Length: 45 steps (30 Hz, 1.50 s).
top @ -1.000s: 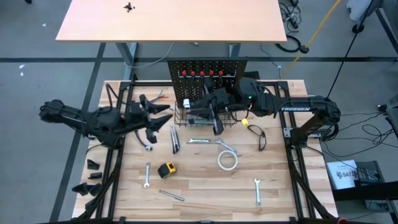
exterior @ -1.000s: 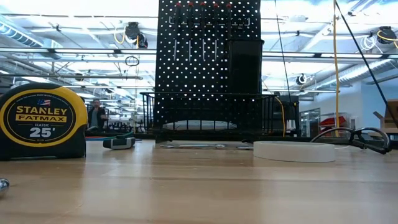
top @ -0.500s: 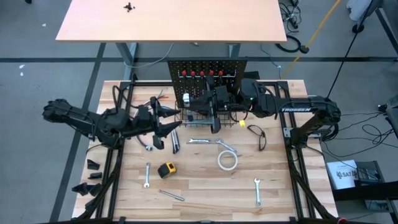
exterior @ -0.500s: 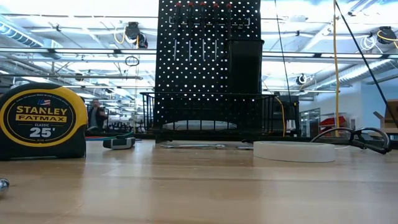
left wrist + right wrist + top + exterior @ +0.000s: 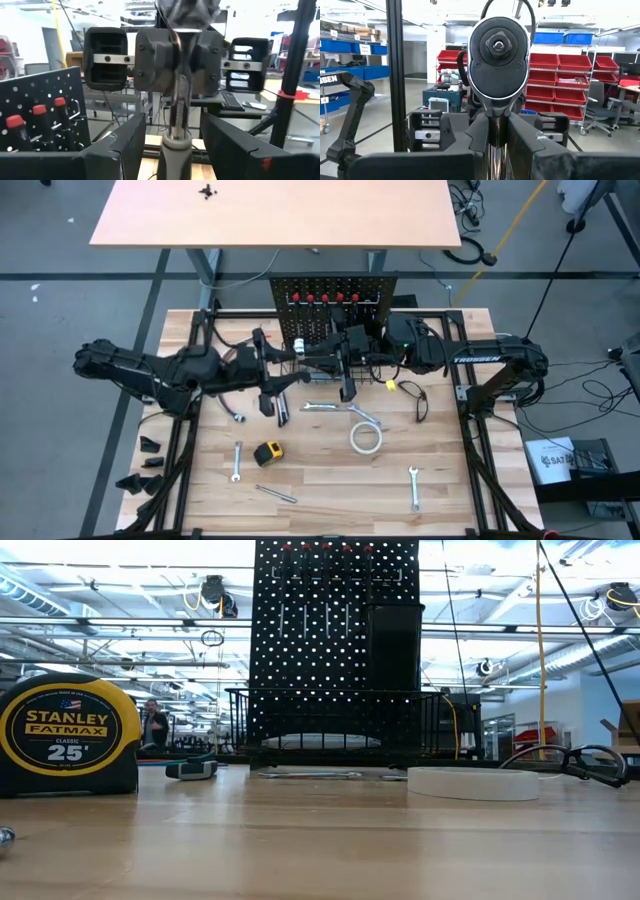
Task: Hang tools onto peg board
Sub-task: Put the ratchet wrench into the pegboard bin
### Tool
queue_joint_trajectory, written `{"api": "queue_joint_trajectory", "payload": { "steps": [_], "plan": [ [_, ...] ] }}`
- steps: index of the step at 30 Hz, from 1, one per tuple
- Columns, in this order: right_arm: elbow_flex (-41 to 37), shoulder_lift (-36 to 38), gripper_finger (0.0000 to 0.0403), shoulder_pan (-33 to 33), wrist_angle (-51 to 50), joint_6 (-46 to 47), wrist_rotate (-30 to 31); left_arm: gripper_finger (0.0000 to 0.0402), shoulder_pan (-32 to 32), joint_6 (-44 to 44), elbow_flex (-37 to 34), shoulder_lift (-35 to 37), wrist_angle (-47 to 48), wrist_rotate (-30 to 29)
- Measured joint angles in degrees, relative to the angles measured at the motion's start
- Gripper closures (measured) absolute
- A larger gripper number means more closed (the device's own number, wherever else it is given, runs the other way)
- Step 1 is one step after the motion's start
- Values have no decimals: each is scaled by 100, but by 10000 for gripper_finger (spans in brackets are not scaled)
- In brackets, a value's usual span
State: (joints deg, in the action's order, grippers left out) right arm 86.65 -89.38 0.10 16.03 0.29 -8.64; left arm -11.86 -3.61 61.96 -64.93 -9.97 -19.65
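Right hand (image 5: 343, 368) pinches a ratchet wrench — above wooden table (image 5: 320, 480).

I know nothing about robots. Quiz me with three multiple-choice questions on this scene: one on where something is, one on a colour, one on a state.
1. Where is the white tape roll? A in the wire basket; B flat on the table; C hung on the peg board.
2. The tape measure is: A yellow and black; B red; C blue.
3. The right end effector is: A wide open; B shut on a silver tool; C out of sight.
Answers: B, the roll lies on the bare wood; A, its case shows yellow and black; B, its fingers clamp the tool's shaft.
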Motion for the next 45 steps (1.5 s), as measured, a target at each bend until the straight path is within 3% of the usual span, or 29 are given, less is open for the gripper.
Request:
{"api": "queue_joint_trajectory", "payload": {
  "steps": [12, 25, 35, 45],
  "plan": [
    [0, 0, 365, 0, -79, -23, 0, 222, 188, 30, 231, -98, 171, 6],
    [2, -11, 365, -2, -52, -135, 153, 373, 188, 8, 231, -98, 150, 162],
    [7, -39, 364, 0, -33, -146, 138, 373, 214, -29, 231, -91, 159, 291],
    [7, -45, 247, -9, -239, -96, 129, 373, 215, -82, 229, -76, 172, 309]
  ]
}}
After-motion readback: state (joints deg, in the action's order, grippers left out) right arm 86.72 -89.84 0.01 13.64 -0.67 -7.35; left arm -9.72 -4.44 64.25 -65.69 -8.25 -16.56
